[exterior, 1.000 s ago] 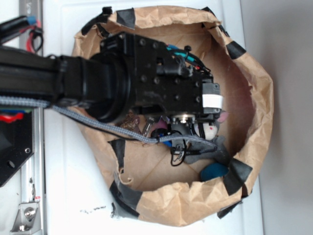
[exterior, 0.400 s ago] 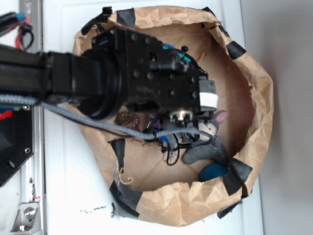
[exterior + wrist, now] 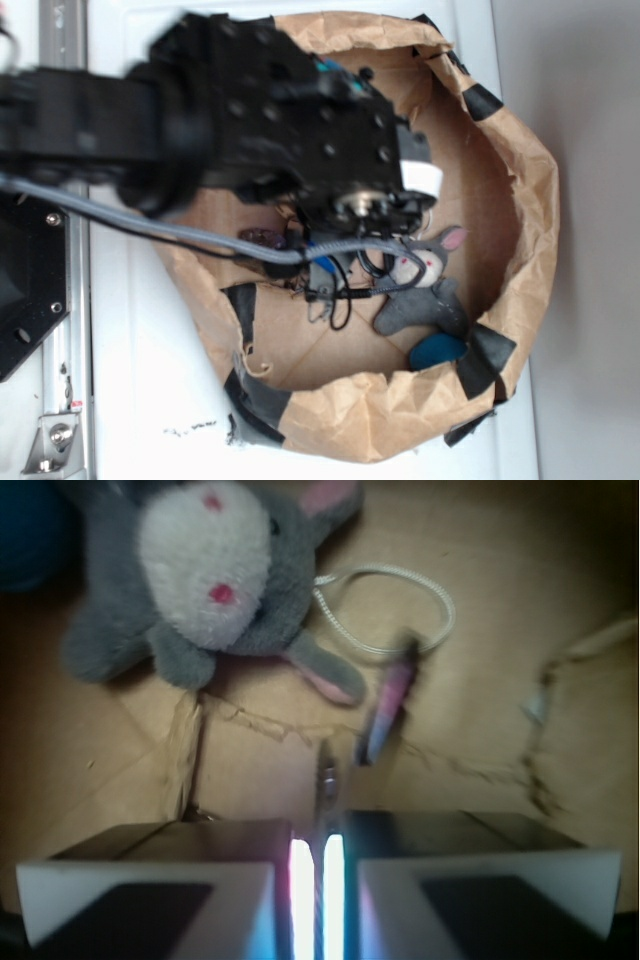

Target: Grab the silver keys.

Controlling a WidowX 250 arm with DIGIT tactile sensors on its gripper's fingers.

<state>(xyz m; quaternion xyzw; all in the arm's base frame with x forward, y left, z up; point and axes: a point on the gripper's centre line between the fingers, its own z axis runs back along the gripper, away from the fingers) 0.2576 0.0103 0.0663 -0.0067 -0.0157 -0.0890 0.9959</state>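
Arm point(image 3: 90, 130): my arm is black, with a boxy wrist block behind my fingers.
Screws: small round screws are on the block.
Cable point(image 3: 150, 225): a grey braided cable runs under my arm toward my fingers.
Fingers point(image 3: 150, 890): my fingers have white edges and dark flat faces.
Marking point(image 3: 420, 178): a white patch sits just behind my fingers.

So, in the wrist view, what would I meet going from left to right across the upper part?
Blue thing → bunny → white loop → tear in the cardboard. The keys hang just below the loop, so I leave them out.
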